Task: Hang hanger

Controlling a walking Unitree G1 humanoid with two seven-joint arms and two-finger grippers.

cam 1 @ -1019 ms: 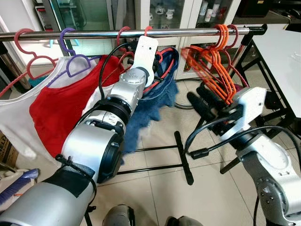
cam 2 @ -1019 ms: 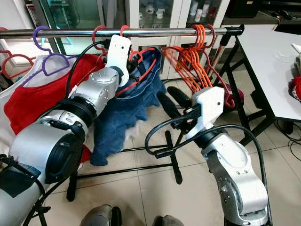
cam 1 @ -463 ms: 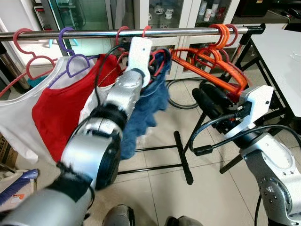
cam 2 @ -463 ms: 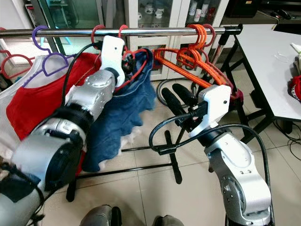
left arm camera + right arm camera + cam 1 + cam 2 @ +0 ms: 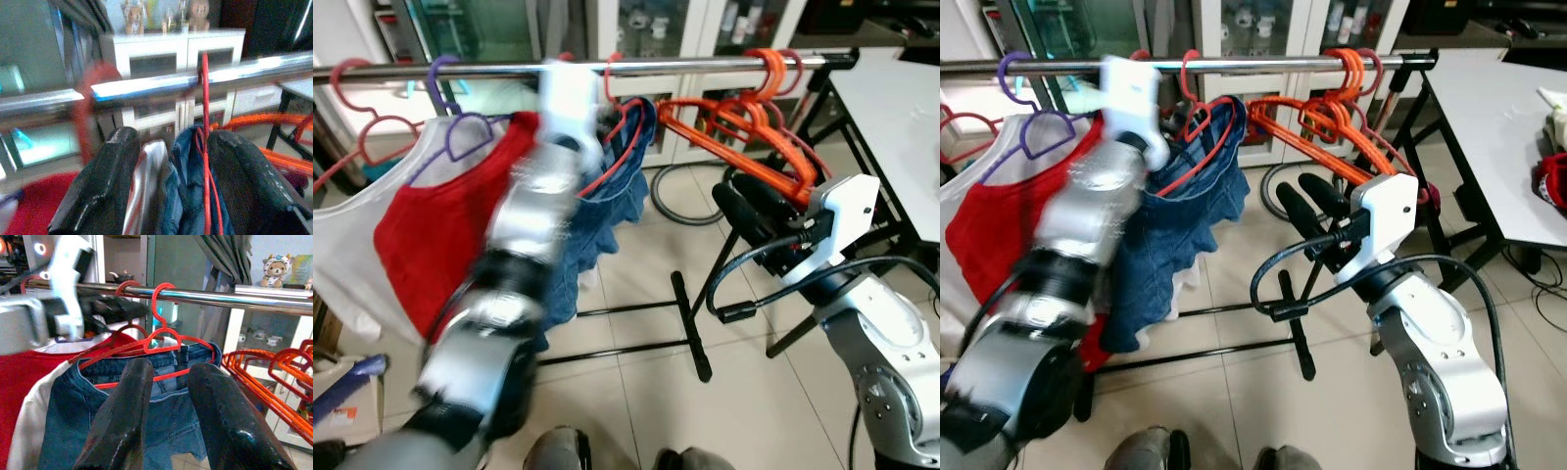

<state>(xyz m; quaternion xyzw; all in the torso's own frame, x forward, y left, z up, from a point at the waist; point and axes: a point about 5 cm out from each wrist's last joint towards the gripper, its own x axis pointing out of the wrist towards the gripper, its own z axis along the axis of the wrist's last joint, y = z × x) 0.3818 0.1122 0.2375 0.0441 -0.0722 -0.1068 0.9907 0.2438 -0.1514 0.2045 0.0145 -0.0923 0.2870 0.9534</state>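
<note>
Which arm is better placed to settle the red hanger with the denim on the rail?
Left, probably. The left end effector is up at the rail with the red hanger and denim between its open fingers. The right end effector sits lower, open, away from the hook.

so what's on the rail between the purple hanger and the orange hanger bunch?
In the right eye view: the left gripper up at the rail, then the red hanger carrying the blue denim garment.

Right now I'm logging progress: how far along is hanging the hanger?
Done: the red hanger carrying the denim garment has its hook over the rail. In hand: the left end effector, open, straddles its wire. Left: draw that arm clear. The right end effector is open, empty.
</note>
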